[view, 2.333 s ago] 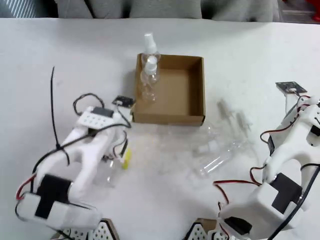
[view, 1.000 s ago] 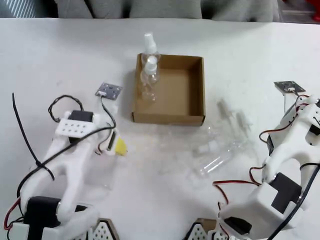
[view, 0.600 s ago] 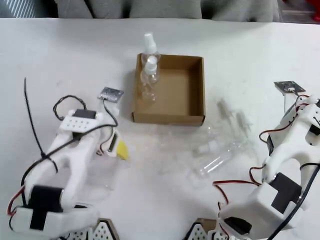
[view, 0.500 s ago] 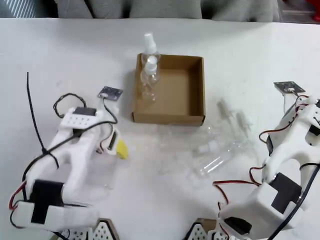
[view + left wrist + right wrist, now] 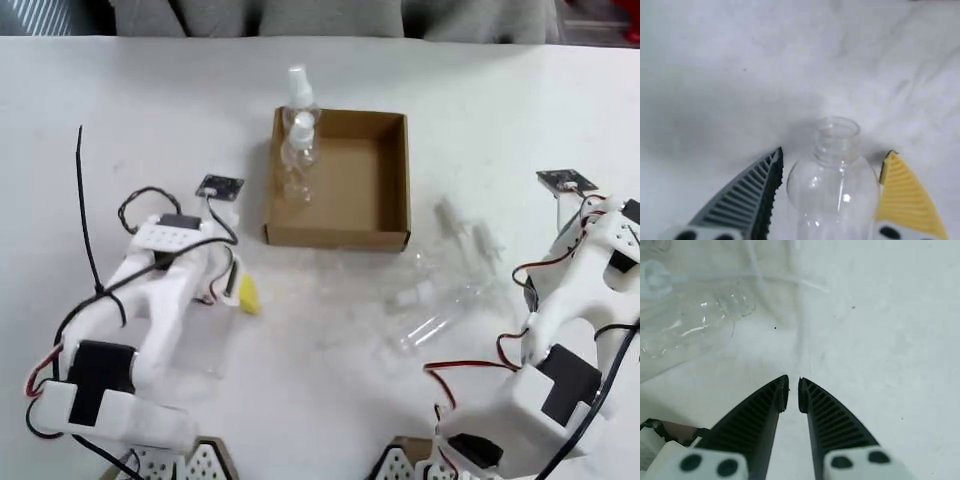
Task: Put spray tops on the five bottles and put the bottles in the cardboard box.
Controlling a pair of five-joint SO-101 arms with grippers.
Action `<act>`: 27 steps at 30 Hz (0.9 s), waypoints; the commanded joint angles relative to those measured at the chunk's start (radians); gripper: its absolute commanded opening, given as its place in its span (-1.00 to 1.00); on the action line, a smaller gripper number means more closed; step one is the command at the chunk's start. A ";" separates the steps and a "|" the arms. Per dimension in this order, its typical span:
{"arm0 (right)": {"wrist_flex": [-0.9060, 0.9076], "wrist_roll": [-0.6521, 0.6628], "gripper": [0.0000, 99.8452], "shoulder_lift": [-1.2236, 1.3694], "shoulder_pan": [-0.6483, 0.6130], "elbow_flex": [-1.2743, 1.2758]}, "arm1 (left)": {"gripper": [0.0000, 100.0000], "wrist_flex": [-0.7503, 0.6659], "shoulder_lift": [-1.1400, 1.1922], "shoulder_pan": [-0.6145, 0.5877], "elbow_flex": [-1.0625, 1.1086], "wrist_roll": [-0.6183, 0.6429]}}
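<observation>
Toward the near left corner of the tabletop (image 5: 120, 90), just in front of the cardboard box's (image 5: 335, 238) near left corner, the left hand (image 5: 238, 291) has an open bottle (image 5: 832, 190) between its grey and yellow fingers. In the left wrist view the fingers stand either side of the bottle's shoulders, with a gap at the grey one, so I cannot judge it grasped. Its bare neck points away from the wrist, in line with the hand's reach, towards the box. Whether the bottle rests on the tabletop or hangs just above it cannot be told.

The right hand (image 5: 792, 392) sits near the right edge, clenched almost tip to tip on nothing. Just beyond its fingertips lie the loose bottles (image 5: 440, 310), clear and on their sides in a heap in front of the box's near right corner.

The spray tops (image 5: 462, 228) lie just beside the box's right wall, a little farther from the near edge than the heap. They are well apart from the left hand, and the box's near corner lies between. The right arm is plainly nearer them, so fetching a top looks like its job, while the left presents the bottle's neck.

Two capped bottles (image 5: 300, 150) stand at the box's far left corner.
</observation>
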 commanded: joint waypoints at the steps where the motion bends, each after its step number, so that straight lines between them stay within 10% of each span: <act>1: -0.005 -0.009 -0.97 -0.013 -0.010 -0.008 | -0.53 -0.014 -0.002 0.024 -0.040 0.008; 5: -0.005 -0.009 -0.97 -0.016 -0.010 -0.009 | -0.92 -0.014 -0.002 0.024 -0.040 0.006; 27: -0.025 -0.158 -0.85 -0.008 -0.206 -0.206 | -0.93 0.008 -0.010 -0.062 -0.041 0.005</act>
